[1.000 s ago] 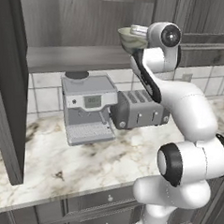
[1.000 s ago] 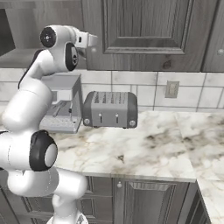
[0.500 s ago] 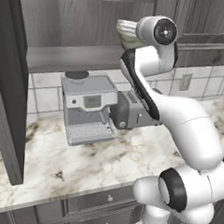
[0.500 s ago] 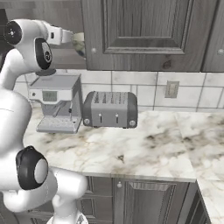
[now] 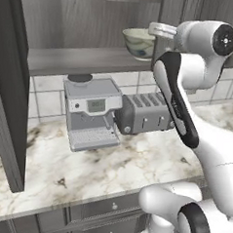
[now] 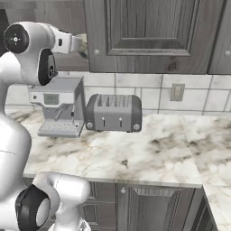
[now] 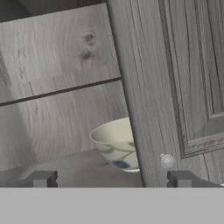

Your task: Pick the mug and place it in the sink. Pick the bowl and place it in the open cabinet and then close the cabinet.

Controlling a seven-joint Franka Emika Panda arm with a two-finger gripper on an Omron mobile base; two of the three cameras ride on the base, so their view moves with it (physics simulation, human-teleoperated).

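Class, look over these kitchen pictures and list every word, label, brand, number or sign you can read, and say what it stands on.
No text can be read in these pictures.
Coffee machine: a small pale display panel on its front, too blurred to read.
Toaster: small round knobs and levers, no lettering visible.
Bowl: dark blotchy markings, a pattern, not writing.
Cabinet door: plain wood grain with a round knob, no label.

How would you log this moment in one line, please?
bowl: on cabinet shelf | gripper: open, empty | cabinet: open
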